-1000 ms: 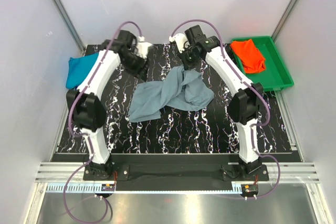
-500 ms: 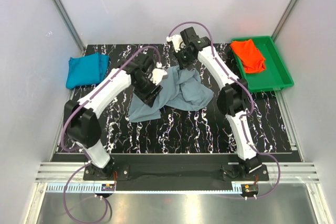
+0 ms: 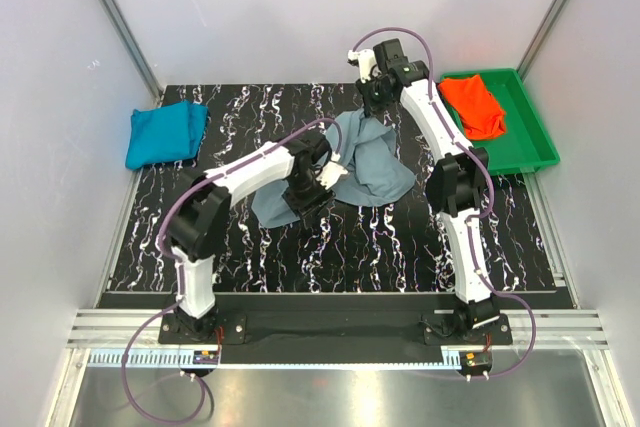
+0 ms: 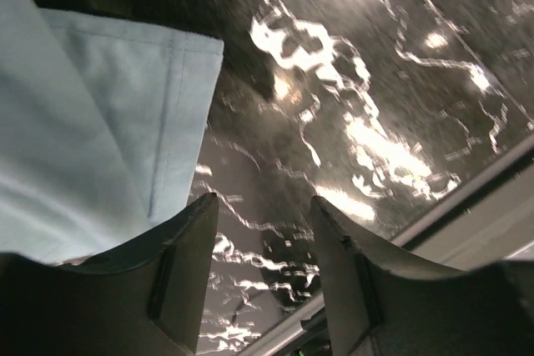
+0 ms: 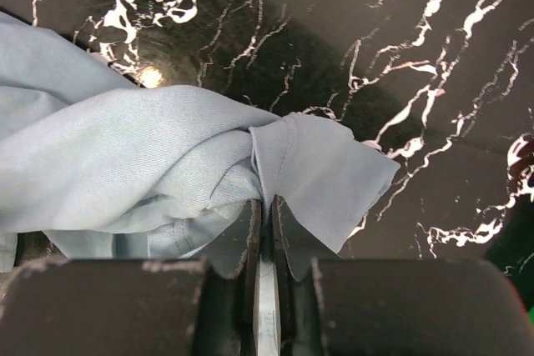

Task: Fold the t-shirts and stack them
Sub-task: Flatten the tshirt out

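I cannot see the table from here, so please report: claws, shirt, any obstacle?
Right claw shut on the edge of the grey-blue t-shirt. Left claw open beside its hem, holding nothing. Shirt crumpled, not yet folded. Nothing in the way.

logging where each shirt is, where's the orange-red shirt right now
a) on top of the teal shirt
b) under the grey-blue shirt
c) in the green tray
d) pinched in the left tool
c, the orange-red shirt lies crumpled inside the green tray at the far right of the table, apart from the other shirts.
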Controlling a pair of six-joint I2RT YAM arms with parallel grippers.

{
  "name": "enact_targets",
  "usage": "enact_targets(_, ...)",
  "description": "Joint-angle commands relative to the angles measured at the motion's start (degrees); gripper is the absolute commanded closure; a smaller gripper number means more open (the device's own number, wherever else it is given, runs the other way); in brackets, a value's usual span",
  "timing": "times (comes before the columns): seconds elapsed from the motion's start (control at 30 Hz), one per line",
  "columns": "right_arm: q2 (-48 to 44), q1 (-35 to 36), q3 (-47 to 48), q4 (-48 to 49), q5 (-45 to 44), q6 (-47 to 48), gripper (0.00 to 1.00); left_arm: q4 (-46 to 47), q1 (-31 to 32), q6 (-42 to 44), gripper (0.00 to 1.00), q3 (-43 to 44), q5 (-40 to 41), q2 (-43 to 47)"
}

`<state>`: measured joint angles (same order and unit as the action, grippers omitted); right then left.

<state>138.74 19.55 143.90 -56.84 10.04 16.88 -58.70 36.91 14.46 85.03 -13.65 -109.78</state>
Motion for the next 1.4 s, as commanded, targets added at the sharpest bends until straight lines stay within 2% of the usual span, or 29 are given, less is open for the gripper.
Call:
enact_targets(0.0, -0.8, -0.5, 2.2, 1.7, 0.6, -1.0, 1.0, 2.9, -0.2, -1.1, 0.45, 3.8, 0.6, -3.9)
enact_targets(0.23, -0.6, -0.7, 2.4, 1.6, 1.8, -1.2, 1.0, 1.8, 1.0, -1.4, 0.43, 15.1, 3.5, -13.3)
enact_targets(0.6, -1.1, -0.7, 2.1, 1.4, 2.1, -1.3, 1.0, 2.6, 1.2, -1.6, 0.42, 17.0, 7.1, -19.0)
enact_targets(0.7, -1.2, -0.7, 2.2, 1.7, 1.7, -1.5, 1.0, 2.9, 1.1, -1.5, 0.55, 15.7, 7.4, -19.2)
enact_targets(0.8, -1.2, -0.7, 2.0, 1.6, 1.5, -1.7, 1.0, 4.0, 1.1, -1.5, 0.79, 13.2, 7.4, -17.9)
enact_targets(0.87, -1.3, -0.7, 1.8, 1.7, 1.5, -1.7, 1.0, 5.2, 0.6, -1.7, 0.92, 11.7, 7.9, -16.2)
enact_targets(0.93, -1.4, -0.7, 1.5, 1.6, 1.3, -1.7, 1.0, 5.1, 0.0, -1.5, 0.99, 10.6, 8.0, -14.9)
enact_targets(1.1, -2.7, -0.8, 0.2, 1.5, 0.6, -1.1, 1.0, 2.9, -2.4, -0.6, 1.0, 11.0, 7.1, -6.4)
enact_targets(1.23, -4.4, -1.4, -1.3, 1.3, 0.4, -1.2, 1.0, 0.3, -4.0, 3.8, 1.0, 13.0, 7.0, 8.0)
enact_targets(1.37, -6.9, -1.4, -4.4, 0.8, 1.3, -1.9, 1.0, -2.2, -4.4, 8.7, 1.0, 15.8, 6.9, 16.6)
